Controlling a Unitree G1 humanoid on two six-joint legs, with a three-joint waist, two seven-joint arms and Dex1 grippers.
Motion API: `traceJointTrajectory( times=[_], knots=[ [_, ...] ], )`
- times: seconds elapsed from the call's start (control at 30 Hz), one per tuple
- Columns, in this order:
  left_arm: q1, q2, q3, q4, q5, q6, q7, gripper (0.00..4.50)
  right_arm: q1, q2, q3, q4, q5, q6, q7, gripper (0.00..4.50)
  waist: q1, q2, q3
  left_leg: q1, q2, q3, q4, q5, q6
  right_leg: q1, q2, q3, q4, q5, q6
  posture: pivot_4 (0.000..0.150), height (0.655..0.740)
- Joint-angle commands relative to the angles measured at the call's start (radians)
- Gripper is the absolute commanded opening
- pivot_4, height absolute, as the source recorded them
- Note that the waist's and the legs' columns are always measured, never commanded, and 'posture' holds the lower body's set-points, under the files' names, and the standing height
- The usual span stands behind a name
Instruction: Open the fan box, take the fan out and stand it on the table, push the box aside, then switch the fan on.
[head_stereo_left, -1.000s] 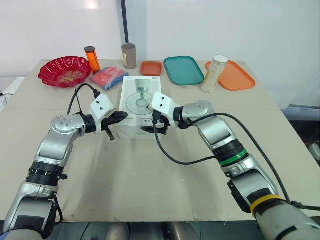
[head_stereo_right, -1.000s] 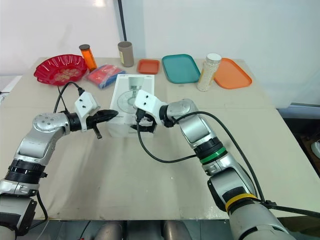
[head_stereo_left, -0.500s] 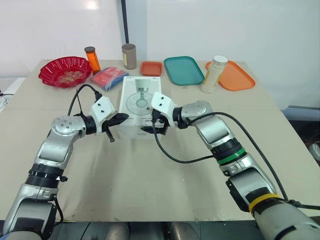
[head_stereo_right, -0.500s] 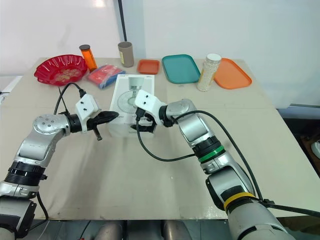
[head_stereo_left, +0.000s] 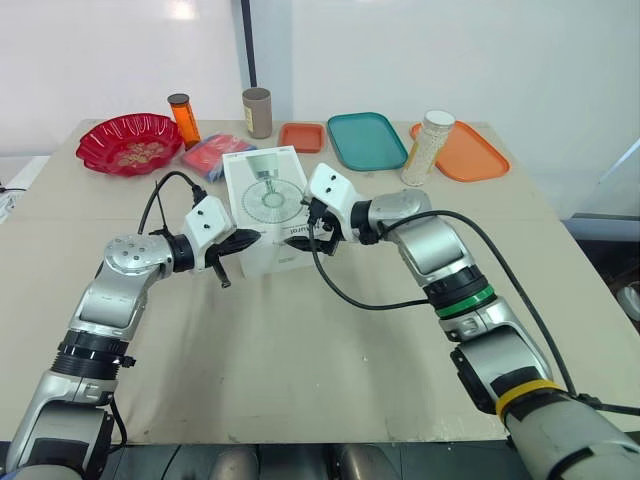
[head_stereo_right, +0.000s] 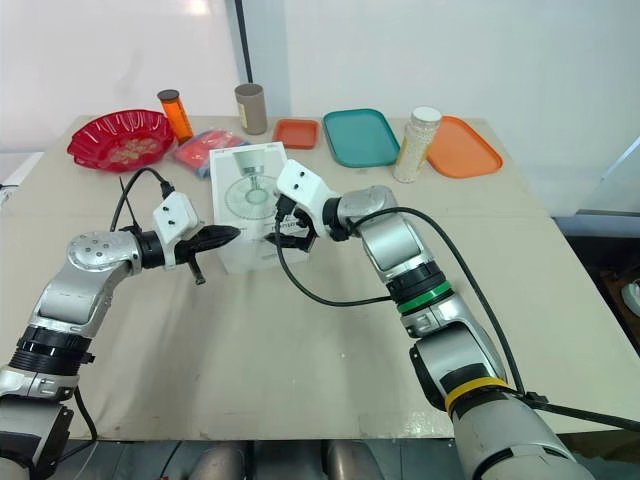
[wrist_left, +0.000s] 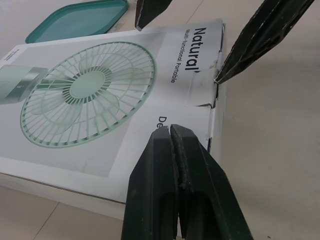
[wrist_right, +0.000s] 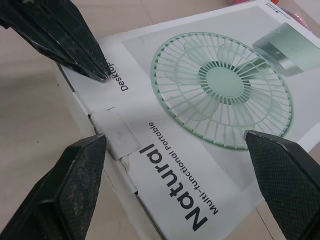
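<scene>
The fan box (head_stereo_left: 265, 200) lies flat on the surface (head_stereo_left: 300, 340). The left gripper (wrist_left: 171, 131), jaws pinched together, tips onto its near edge, beside the right gripper (head_stereo_left: 312, 240), whose jaws are spread wide.

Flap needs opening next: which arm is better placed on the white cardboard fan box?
Probably right: the right gripper is open, straddling the flap end of the white cardboard fan box; the left gripper is shut, tips at the box top.
</scene>
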Motion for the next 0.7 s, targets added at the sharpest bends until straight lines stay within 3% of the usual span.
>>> traceJointTrajectory(
  times=[0.03,0.43,0.7],
  knots=[
    [0.032,0.004,-0.038,0.011,0.025,0.016,-0.020,0.13,-0.041,0.003,-0.029,-0.018,0.008,-0.002,-0.010,4.50,0.000,0.000,0.000,0.000,0.000,0.000,0.000,0.000,0.000,0.000,0.000,0.000,0.000,0.000,0.000,0.150,0.7400],
    [0.044,0.003,-0.029,0.006,0.026,0.018,-0.008,0.13,0.007,-0.029,0.003,-0.102,0.009,-0.038,0.062,4.50,0.000,0.000,0.000,0.000,0.000,0.000,0.000,0.000,0.000,0.000,0.000,0.000,0.000,0.000,0.000,0.150,0.7400],
    [0.046,0.000,-0.024,-0.002,0.023,0.022,-0.002,0.13,0.001,-0.014,0.019,-0.064,-0.022,-0.040,0.034,4.50,0.000,0.001,0.000,0.000,0.000,0.000,0.000,0.000,0.000,0.000,0.000,0.000,0.000,0.000,0.000,0.150,0.7400]
  ],
)
